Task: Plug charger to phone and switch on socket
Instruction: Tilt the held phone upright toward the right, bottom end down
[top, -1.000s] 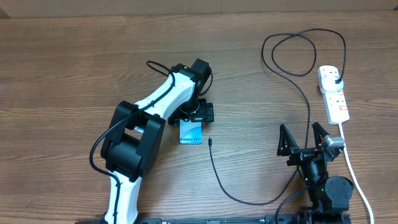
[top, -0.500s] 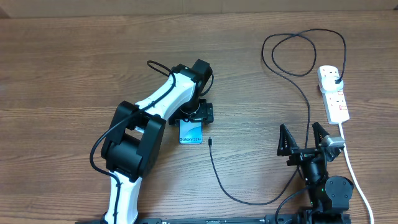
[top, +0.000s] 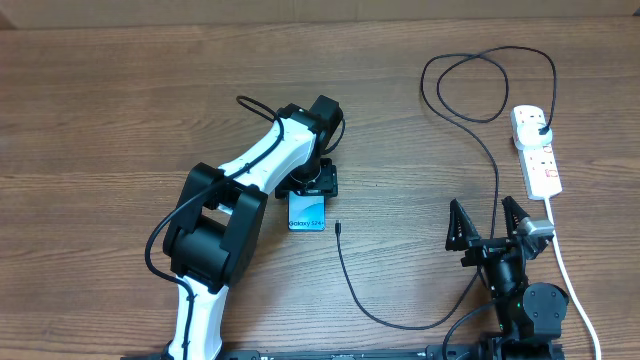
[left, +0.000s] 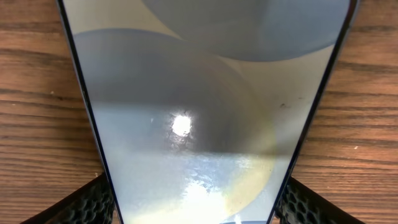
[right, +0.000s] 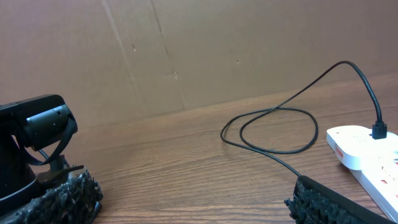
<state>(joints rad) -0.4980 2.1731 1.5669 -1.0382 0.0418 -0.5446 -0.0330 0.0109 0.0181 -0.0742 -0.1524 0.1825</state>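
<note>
The phone (top: 308, 217) lies flat on the wooden table, its teal screen up and the "Galaxy" text at its near end. My left gripper (top: 312, 186) sits over its far end, with the fingers closing on both long edges. In the left wrist view the phone (left: 199, 112) fills the space between the fingers of the left gripper (left: 196, 208). The charger cable (top: 365, 305) has its connector tip (top: 339, 227) just right of the phone. Its plug (top: 541, 127) sits in the white socket (top: 540, 165). My right gripper (top: 488, 226) is open and empty, left of the socket's cord.
The black cable makes a loop (top: 488, 85) at the back right, and it also shows in the right wrist view (right: 273, 124). The socket's thick white cord (top: 570, 280) runs to the near edge. A cardboard wall (right: 186, 50) stands behind the table.
My left gripper's fingers have closed in a little on the far end of the phone. The right arm and the cable have not moved.
</note>
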